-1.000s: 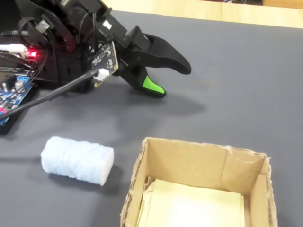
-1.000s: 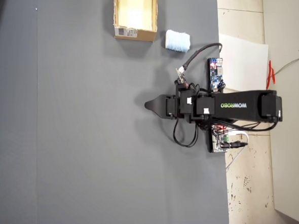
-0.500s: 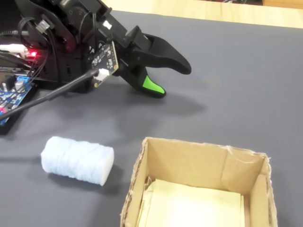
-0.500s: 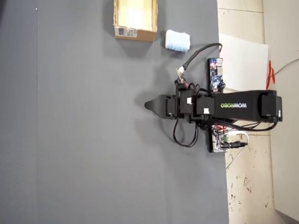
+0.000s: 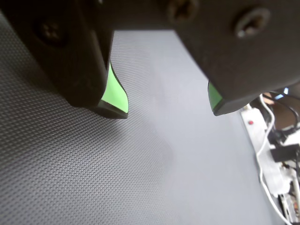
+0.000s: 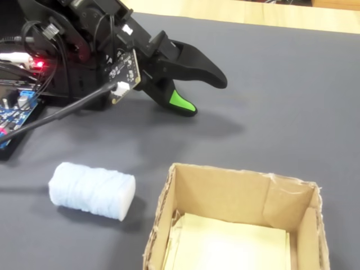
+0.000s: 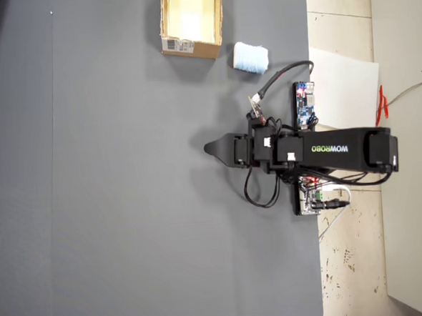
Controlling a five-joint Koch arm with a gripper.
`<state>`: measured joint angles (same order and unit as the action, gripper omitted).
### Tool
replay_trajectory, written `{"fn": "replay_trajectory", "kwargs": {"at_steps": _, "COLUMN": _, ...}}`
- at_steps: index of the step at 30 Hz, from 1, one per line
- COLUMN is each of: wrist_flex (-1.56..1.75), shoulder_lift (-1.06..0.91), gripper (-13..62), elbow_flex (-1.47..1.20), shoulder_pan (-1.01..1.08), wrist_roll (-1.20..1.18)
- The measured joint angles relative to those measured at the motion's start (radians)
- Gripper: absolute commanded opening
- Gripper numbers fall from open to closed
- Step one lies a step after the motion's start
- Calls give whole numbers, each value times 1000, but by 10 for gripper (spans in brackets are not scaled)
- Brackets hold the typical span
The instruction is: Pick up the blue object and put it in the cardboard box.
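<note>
I see the desk (image 7: 142, 205) under a dark grey mat filling most of the overhead view, with the black arm (image 7: 332, 150) lying across its right side in that view, reaching leftward; the cardboard box (image 7: 192, 19) sits at the top edge of the mat in the overhead view, open side up, pale yellowish inside, a white label on its outer wall; in the fixed view the box (image 6: 236, 197) is in the foreground with nothing blue in it; my hand (image 6: 205, 93) hangs low over bare mat, well apart from both box and object; in the wrist view the hand (image 5: 168, 105) shows two green-lined tips with a clear gap between them, parted and gripping nothing; the blue object (image 7: 251, 57) lies on the mat just right of the box in the overhead view; in the fixed view the object (image 6: 91, 190) rests on its side, left of the box, near it but not touching; a small circuit board (image 7: 304, 103) sits at the mat's right edge.
</note>
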<state>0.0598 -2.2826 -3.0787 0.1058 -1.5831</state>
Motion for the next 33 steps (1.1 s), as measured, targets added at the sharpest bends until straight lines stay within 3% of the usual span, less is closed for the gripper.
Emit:
{"fn": "replay_trajectory", "kwargs": {"at_steps": 11, "wrist_flex": -18, "shoulder_lift": 0, "gripper": 336, "elbow_flex": 21, "shoulder_pan": 31, "wrist_roll": 81}}
{"fn": "replay_trajectory", "kwargs": {"at_steps": 26, "wrist_flex": -589, "shoulder_lift": 0, "gripper": 330, "elbow_flex": 383, "shoulder_pan": 207, "wrist_roll": 469}}
{"fn": "replay_trajectory", "kwargs": {"at_steps": 33, "wrist_flex": -868, "shoulder_lift": 37, "gripper": 329, "elbow_flex": 710, "shoulder_pan": 423, "wrist_roll": 715}}
